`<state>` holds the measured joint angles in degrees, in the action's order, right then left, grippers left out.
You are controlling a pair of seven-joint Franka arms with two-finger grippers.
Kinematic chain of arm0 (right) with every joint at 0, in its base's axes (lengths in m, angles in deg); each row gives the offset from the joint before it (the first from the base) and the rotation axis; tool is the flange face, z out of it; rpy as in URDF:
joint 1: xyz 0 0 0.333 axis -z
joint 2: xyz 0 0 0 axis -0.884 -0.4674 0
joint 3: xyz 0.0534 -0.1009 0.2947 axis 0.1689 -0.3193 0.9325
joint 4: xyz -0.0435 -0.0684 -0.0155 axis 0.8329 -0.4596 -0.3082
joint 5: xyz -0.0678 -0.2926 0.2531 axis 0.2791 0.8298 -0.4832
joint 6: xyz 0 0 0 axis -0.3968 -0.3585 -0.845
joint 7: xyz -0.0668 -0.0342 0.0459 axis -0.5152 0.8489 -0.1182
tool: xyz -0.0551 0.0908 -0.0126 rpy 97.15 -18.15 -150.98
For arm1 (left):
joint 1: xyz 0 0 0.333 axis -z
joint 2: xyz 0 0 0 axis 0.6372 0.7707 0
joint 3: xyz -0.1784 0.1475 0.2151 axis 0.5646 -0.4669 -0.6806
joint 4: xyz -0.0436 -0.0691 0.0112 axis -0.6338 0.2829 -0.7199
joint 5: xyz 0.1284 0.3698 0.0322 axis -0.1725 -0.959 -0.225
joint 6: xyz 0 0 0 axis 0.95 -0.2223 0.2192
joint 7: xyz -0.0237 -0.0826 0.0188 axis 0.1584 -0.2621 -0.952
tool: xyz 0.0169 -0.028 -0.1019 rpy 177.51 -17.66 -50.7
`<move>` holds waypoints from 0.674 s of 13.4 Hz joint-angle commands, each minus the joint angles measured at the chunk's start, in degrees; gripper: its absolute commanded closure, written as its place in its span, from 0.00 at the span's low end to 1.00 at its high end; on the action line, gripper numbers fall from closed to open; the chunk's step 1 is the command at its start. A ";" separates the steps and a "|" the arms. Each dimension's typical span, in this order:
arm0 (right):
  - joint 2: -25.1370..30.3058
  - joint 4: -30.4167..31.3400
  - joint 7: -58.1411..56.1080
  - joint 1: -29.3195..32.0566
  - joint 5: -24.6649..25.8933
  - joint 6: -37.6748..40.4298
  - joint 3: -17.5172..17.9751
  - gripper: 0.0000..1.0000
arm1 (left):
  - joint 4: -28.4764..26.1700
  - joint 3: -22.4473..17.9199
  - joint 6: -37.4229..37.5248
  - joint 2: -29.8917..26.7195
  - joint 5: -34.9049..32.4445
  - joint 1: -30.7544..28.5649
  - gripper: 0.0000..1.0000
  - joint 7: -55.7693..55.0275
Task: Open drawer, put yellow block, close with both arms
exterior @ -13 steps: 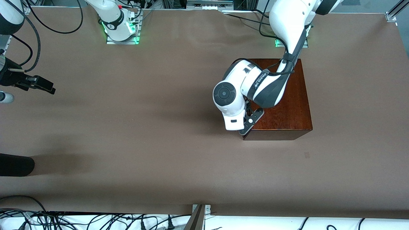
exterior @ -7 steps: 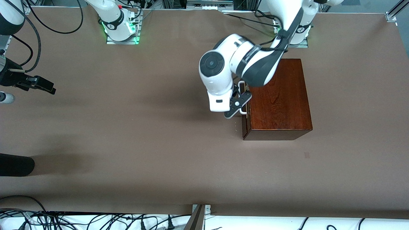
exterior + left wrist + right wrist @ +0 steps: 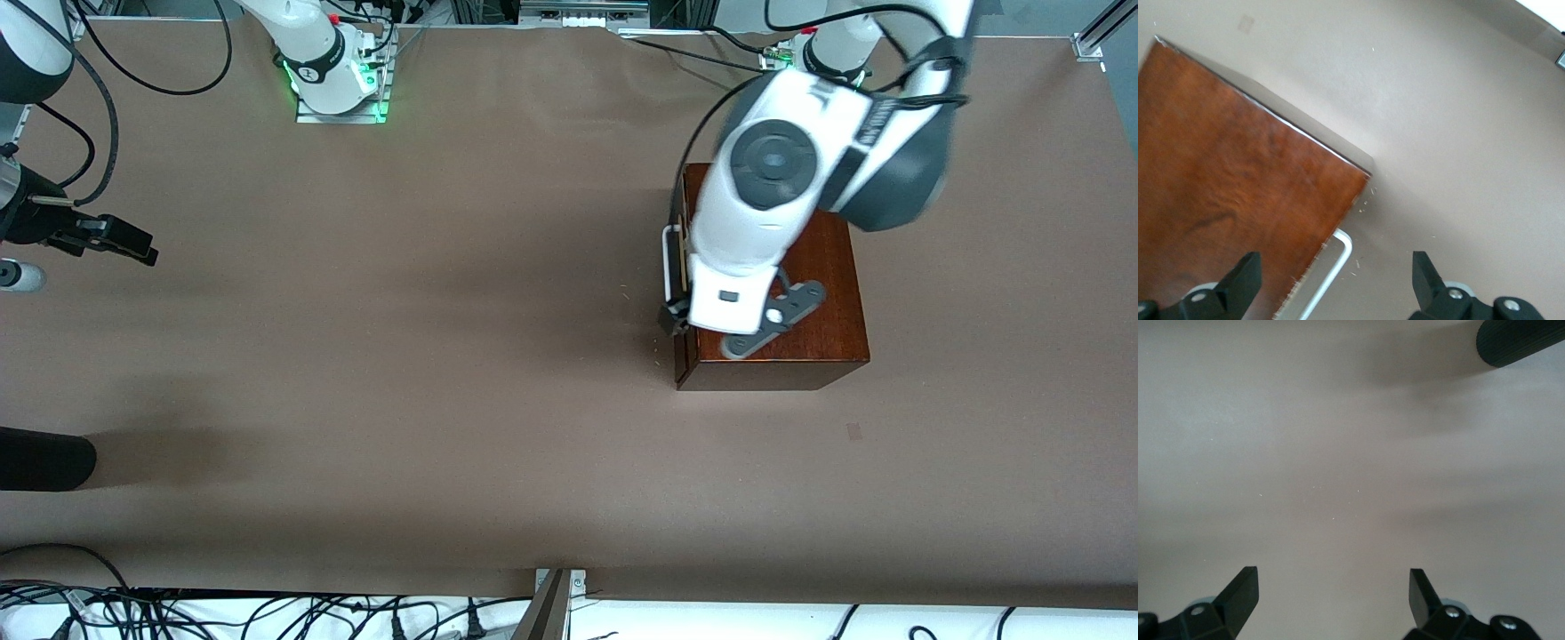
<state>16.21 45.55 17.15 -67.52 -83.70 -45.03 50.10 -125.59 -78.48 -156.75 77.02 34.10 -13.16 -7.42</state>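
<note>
1. The left pincer (image 3: 1331, 287) hangs over the box's corner at centre right of the front view, fingers (image 3: 1241, 280) spread wide apart and holding nothing; it is hidden under the wrist in the front view.
2. The drawer (image 3: 679, 267) sits shut in the box (image 3: 800, 347), its white handle (image 3: 667, 262) facing the right arm's end of the tabletop (image 3: 444, 356).
3. In the left wrist view, the handle (image 3: 1331, 270) shows between the fingers, at the box's edge (image 3: 1238, 173).
4. The right pincer (image 3: 120, 240) waits at the front view's upper left edge, over bare tabletop; its fingers (image 3: 1238, 593) are apart and empty.
5. Wide open brown surface lies in front of the drawer.
6. A dark rounded object (image 3: 44, 458) juts in at the lower left edge.
7. The yellow block is in no view.
</note>
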 commanded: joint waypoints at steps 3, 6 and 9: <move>-0.83 -1.23 0.37 -0.15 0.63 -0.15 0.20 0.00 | -3.08 0.42 5.63 -6.52 2.89 -5.41 0.00 13.42; -0.83 -1.23 0.37 -0.15 0.72 -0.15 0.21 0.00 | -5.35 0.42 8.10 -10.03 6.06 -11.21 0.00 23.17; -0.83 -1.23 0.37 -0.07 0.72 -0.15 0.21 0.00 | -9.57 0.42 8.02 -14.60 6.07 -16.30 0.00 34.07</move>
<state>15.86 45.55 17.15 -67.57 -83.68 -45.51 50.17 -129.13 -78.55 -148.22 67.69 38.81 -26.76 20.05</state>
